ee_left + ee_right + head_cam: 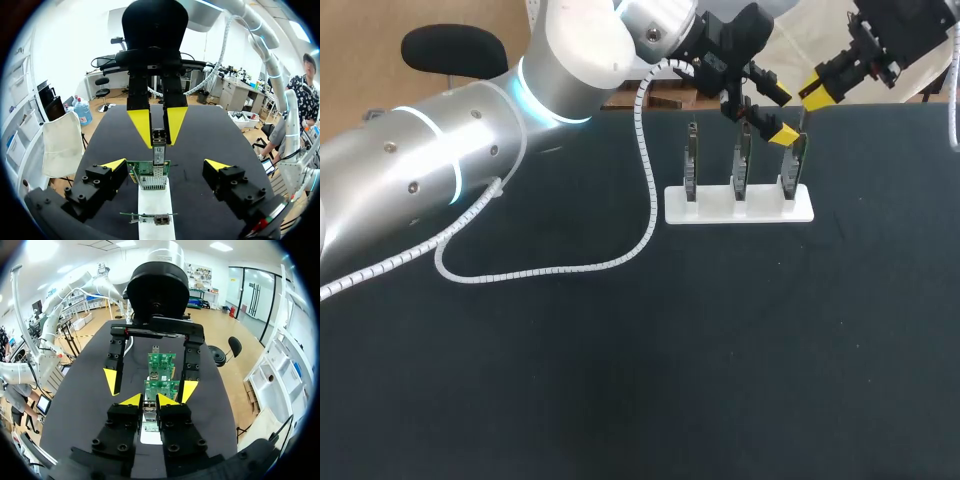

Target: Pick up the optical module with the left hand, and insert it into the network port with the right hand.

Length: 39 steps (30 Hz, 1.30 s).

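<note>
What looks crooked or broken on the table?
Nothing stands out. The three circuit boards stand upright in the white holder, and the right gripper holds the optical module straight at one board's top edge.

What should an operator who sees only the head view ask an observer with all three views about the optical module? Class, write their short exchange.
Operator: Is the module actually gripped, or just near the right arm?
Observer: Gripped. The left wrist view shows the right gripper with both fingers shut on the optical module from two sides.
Operator: Where is the module's lower end?
Observer: It meets the network port on the top edge of the circuit board. I cannot tell how deep it sits.
</note>
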{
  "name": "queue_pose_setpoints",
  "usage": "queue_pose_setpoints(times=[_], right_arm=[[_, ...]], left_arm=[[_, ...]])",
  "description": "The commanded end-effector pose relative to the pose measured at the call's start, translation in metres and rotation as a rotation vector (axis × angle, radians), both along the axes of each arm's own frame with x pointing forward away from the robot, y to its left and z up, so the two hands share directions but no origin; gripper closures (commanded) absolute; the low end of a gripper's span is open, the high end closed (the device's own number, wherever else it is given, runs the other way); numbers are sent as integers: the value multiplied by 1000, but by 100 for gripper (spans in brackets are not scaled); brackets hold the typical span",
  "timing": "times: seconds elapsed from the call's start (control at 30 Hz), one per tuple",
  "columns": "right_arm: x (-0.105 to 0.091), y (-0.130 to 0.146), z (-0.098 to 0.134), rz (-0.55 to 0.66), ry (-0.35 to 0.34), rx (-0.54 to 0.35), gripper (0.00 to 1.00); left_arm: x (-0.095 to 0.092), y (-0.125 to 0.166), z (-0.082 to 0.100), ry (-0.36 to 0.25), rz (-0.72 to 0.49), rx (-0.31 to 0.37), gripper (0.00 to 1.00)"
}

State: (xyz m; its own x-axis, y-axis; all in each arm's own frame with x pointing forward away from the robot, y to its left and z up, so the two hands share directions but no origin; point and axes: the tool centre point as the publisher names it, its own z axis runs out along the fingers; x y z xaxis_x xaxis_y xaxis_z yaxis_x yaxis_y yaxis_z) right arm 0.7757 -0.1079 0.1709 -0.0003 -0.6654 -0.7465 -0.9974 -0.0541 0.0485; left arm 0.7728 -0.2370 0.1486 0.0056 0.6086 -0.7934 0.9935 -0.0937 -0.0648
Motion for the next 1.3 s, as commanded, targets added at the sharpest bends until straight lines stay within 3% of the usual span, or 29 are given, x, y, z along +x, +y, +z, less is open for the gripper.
queue_pose_setpoints(times=[0.03,0.83,1.3], right_arm=[[1,1,-2,-2,0,1,100],[-3,1,-5,-35,3,7,100],[-4,2,1,-61,-30,30,100]], left_arm=[[-2,1,0,-3,2,0,0],[-2,1,0,-3,2,0,0],[-2,1,0,-3,2,0,0]])
